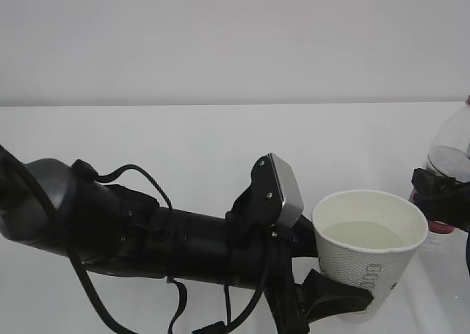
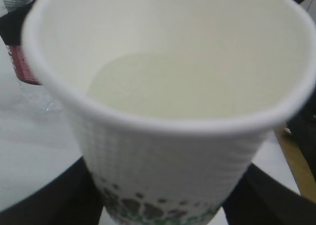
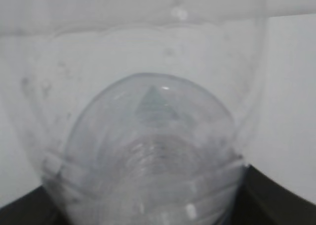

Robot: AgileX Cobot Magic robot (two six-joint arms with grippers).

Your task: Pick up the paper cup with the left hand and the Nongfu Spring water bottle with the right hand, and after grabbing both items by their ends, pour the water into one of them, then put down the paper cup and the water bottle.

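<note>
Here, the paper cup [image 1: 371,249] (water [image 1: 363,234] pooled inside) is being gripped by the left pincer [image 1: 323,293], while the Nongfu Spring water bottle [image 1: 449,169] is being clasped by the right pincer [image 1: 440,193].

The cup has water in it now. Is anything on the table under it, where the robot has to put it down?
Nothing visible. The cup sits in the left gripper, and the table showing around it looks bare. The bottle is off to its right. The spot straight below is cut off.
</note>
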